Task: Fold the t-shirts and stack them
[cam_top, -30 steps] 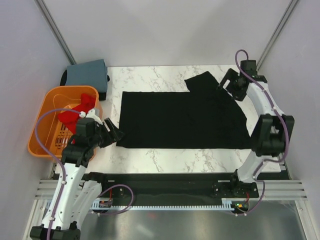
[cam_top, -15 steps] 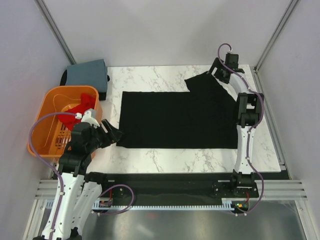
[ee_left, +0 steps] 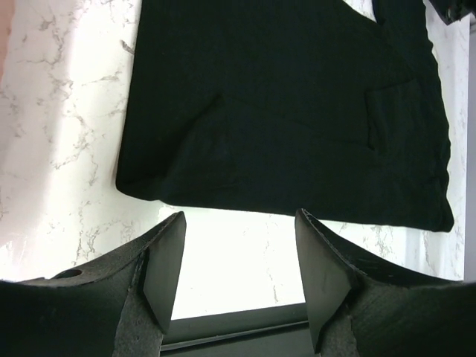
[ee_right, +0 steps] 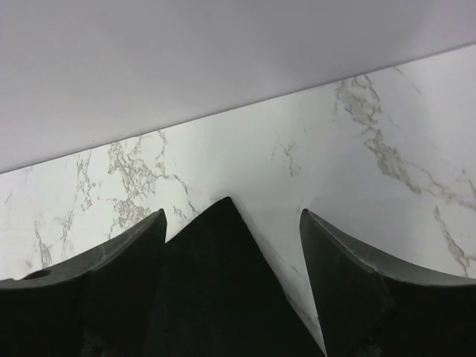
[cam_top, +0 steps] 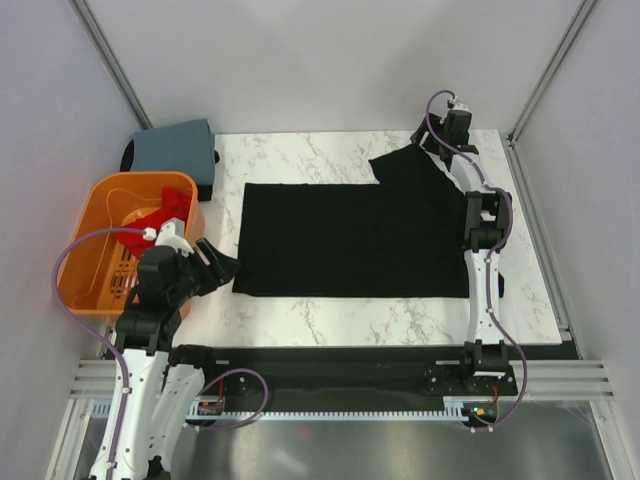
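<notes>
The large black t-shirt (cam_top: 350, 240) lies spread flat on the marble table, one sleeve (cam_top: 408, 165) pointing toward the back right. My right gripper (cam_top: 430, 145) is at that sleeve's far tip. In the right wrist view the sleeve corner (ee_right: 223, 253) lies between the open fingers (ee_right: 338, 253), and the right gripper (ee_right: 232, 217) has not closed on it. My left gripper (cam_top: 220, 264) hovers open just off the shirt's near left corner (ee_left: 149, 182), over bare marble. The left gripper (ee_left: 239, 216) holds nothing. The red t-shirt (cam_top: 165, 212) lies in the basket. The blue-grey t-shirt (cam_top: 175, 146) sits folded at the back left.
The orange slotted basket (cam_top: 95, 275) stands at the table's left edge, beside my left arm. Grey walls close in the back and both sides. A black rail (cam_top: 340, 375) runs along the table's near edge.
The right arm has stretched toward the back and brought its gripper from the right of the sleeve to the sleeve's tip, jaws narrowing a little. The left gripper has edged slightly upward.
</notes>
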`<state>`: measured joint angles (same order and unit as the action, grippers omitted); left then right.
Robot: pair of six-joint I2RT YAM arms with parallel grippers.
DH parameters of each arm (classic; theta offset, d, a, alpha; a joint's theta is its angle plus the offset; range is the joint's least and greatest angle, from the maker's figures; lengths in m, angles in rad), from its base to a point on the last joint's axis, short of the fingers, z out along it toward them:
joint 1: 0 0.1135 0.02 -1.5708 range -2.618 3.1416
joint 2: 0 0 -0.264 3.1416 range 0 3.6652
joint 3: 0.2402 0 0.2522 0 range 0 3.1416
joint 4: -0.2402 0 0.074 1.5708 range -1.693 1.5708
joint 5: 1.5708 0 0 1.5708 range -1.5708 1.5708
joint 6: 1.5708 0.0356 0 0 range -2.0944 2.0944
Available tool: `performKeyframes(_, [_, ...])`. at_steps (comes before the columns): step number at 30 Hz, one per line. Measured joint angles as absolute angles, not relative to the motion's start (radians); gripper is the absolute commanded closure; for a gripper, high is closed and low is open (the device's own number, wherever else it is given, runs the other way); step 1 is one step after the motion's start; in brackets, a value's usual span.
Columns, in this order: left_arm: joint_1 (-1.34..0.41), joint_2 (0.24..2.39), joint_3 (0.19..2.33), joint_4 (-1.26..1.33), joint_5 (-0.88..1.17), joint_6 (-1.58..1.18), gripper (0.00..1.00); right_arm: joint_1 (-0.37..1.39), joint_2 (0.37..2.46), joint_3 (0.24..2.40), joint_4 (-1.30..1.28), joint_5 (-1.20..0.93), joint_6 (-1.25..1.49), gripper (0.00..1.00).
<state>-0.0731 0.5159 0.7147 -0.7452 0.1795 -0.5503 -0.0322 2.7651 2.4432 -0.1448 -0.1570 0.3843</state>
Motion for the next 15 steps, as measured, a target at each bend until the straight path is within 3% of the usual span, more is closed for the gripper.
performKeyframes(2, [-0.057, 0.515, 0.715, -0.745, 0.180, -0.550, 0.33, -0.025, 2.766, 2.443, -0.147, -0.173, 0.375, 0.35])
performKeyframes(7, [-0.052, 0.515, 0.715, -0.745, 0.187, -0.549, 0.33, 0.013, 2.763, 2.418, -0.131, -0.192, 0.360, 0.45])
performKeyframes(11, [-0.052, 0.515, 0.715, -0.745, 0.187, -0.548, 0.33, 0.031, 2.749, 2.382, -0.118, -0.210, 0.350, 0.63])
performKeyframes(12, [-0.052, 0.515, 0.715, -0.745, 0.187, -0.548, 0.33, 0.035, 2.747, 2.376, -0.115, -0.212, 0.348, 0.73])
performKeyframes(14, [-0.051, 0.515, 0.715, -0.745, 0.187, -0.548, 0.33, 0.036, 2.745, 2.367, -0.114, -0.215, 0.347, 0.81])
performKeyframes(15, [-0.051, 0.515, 0.715, -0.745, 0.187, -0.548, 0.33, 0.035, 2.744, 2.365, -0.116, -0.213, 0.347, 0.92])
